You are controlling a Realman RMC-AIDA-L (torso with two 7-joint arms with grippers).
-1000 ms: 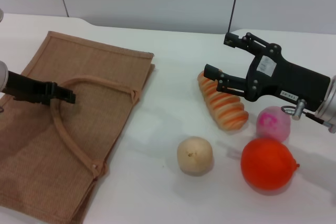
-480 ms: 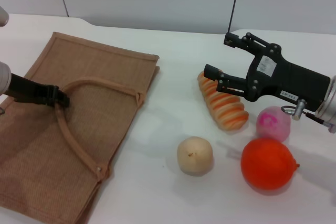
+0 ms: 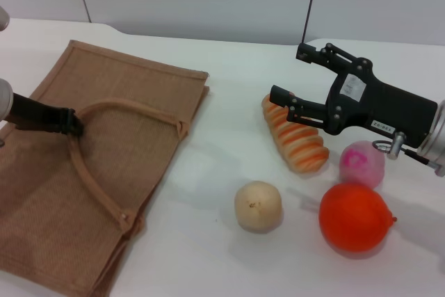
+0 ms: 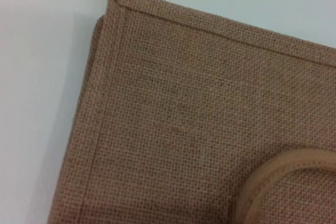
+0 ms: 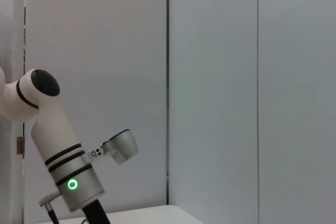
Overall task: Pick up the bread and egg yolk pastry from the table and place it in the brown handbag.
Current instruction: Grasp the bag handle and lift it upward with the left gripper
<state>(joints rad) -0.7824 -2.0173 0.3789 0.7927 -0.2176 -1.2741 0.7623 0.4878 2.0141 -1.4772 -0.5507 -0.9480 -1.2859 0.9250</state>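
Observation:
The brown handbag (image 3: pixel 139 88) lies flat on the left of the white table; its weave and part of a handle fill the left wrist view (image 4: pixel 199 119). My left gripper (image 3: pixel 71 123) is shut on the bag's upper loop handle (image 3: pixel 132 109) at its left end. The striped bread (image 3: pixel 300 142) lies right of centre. My right gripper (image 3: pixel 286 72) is open and hovers high above the bread, holding nothing. The egg yolk pastry (image 3: pixel 258 206) sits in front of the bread, untouched.
A pink ball (image 3: pixel 361 163) and a larger orange fruit (image 3: pixel 354 218) sit right of the pastry, under my right arm. The right wrist view shows only grey wall panels and another robot arm (image 5: pixel 63 166).
My left gripper has moved only slightly while closing on the handle, and the bag and its handle loop look almost the same. The right arm, bread and pastry have not moved.

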